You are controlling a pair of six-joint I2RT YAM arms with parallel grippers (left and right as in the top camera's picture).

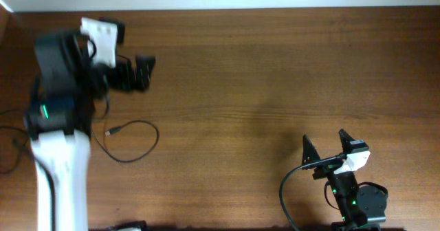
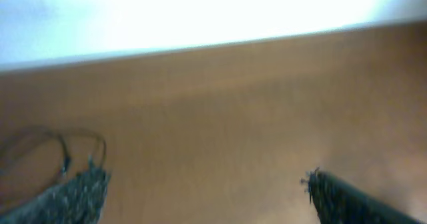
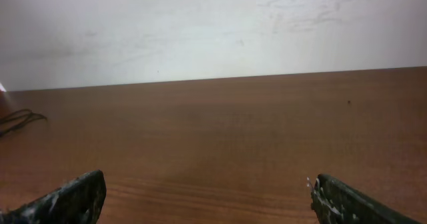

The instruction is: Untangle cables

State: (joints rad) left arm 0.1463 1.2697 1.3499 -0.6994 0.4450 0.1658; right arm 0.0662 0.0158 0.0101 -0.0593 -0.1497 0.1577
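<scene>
Left wrist view blurred; cable (image 1: 141, 147) partly hidden.
Cable lay cut off by the left arm (image 1: 60, 166); left claw (image 1: 145, 73) and right claw (image 1: 325, 144) hung released over brown wood tabletop (image 1: 261, 86).

No legible text, labels, numbers or signs anywhere.

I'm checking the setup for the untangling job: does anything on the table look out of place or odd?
Nothing damaged. One thin cable lies in a loose open loop beside the left arm, plug end free, with no knot visible.
</scene>
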